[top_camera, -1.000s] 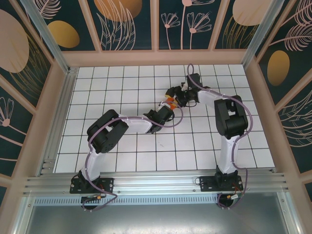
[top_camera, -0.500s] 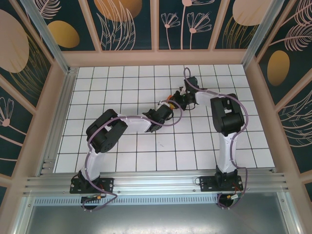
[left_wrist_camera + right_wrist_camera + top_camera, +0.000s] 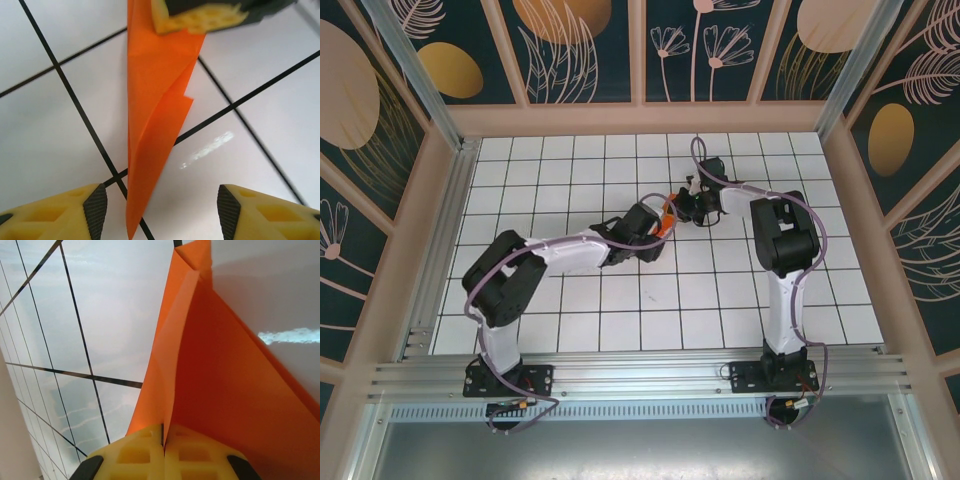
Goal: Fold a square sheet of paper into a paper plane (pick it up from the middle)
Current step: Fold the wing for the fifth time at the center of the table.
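**Colleague:** What has changed on your screens in the last second?

**Me:** Nearest me, my left arm (image 3: 560, 250) has unfolded. Its elbow has swung out to the left, and the forearm now reaches long across the desk (image 3: 570, 330) towards the middle.

**Colleague:** And its hand?

**Me:** The left hand (image 3: 161, 207) has let go of the paper plane (image 3: 152, 100) and drawn back from it. It is spread wide and holds nothing. The plane's sharp tip sits between its two fingers, nearer the left one, and seems to touch neither.

**Colleague:** Where is the plane itself?

**Me:** At mid-desk, just beyond that hand. It is a narrow orange dart with folded layers, and one flap stands slightly off the rest. I cannot tell whether the tip rests on the tiles or hangs just above them.

**Colleague:** And further out?

**Me:** The right hand (image 3: 164, 442) has shifted only a little. Its pads are pressed together on the plane's far end, with the paper pinched between them.

**Colleague:** What does that mean for the job?

**Me:** I judge the folding is far along. My left hand could still come back to the tip end, for a last crease or a handover. Thin paper wants a gentle close.
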